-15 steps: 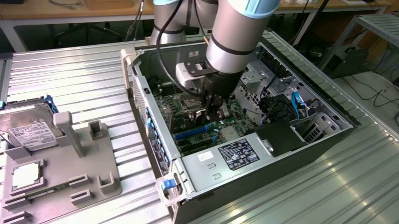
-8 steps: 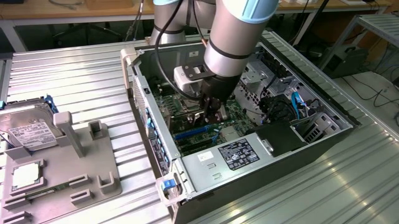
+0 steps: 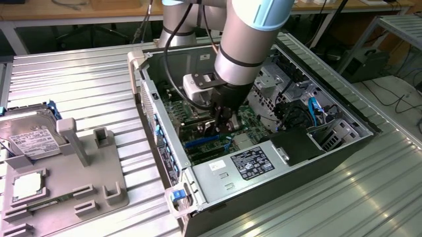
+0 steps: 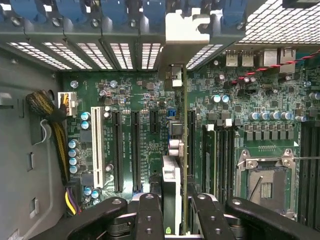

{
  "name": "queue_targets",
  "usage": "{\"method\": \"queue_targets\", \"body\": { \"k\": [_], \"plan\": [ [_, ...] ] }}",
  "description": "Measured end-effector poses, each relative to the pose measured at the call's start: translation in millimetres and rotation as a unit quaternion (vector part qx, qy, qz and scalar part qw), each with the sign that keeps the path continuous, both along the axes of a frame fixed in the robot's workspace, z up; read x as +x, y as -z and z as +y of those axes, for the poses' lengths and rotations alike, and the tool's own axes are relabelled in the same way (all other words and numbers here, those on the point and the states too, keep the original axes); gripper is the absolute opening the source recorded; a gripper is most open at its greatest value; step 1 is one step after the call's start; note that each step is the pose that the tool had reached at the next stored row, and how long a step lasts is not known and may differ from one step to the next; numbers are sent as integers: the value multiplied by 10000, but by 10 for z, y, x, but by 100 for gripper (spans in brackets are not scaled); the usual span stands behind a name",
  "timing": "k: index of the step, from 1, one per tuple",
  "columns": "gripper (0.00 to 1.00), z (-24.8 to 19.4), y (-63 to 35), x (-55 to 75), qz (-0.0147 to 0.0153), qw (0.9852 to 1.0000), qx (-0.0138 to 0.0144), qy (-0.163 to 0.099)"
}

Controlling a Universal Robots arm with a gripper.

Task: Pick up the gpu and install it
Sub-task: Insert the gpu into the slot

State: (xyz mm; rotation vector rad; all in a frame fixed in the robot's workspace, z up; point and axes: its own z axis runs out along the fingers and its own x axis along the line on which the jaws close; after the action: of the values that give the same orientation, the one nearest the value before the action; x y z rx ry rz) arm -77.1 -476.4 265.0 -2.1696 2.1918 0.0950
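arm: the robot arm (image 3: 250,34) comes down from the top centre of the exterior view, straight into the open pc case (image 3: 150,94)
case: lying on its side on the ribbed metal counter (image 3: 79,79), taking up the middle of the frame
gripper: the gripper (image 3: 221,126) is low over the motherboard (image 4: 130,100), and the wrist view shows its black fingers (image 4: 150,215) clamped on the gpu (image 4: 172,190), one on each side
gpu: held edge-on in the gripper, running along the long black slots, with its silver bracket (image 4: 186,25) up against the case's rear slot openings; can't tell if it's seated
psu: power supply (image 3: 250,165) in the case, lower centre of the frame
other stuff: hard drive (image 3: 26,133) and a grey parts fixture (image 3: 66,182) on the exterior view's left
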Motion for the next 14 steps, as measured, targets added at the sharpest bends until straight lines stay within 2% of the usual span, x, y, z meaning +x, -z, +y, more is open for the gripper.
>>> {"method": "queue_targets", "body": {
  "k": [10,12,14],
  "plan": [
    [28,0,40,-41,1,10000,-1,-1],
    [28,1,43,-43,18,10000,-1,1],
    [28,1,47,-42,58,10000,-1,0]
  ]
}}
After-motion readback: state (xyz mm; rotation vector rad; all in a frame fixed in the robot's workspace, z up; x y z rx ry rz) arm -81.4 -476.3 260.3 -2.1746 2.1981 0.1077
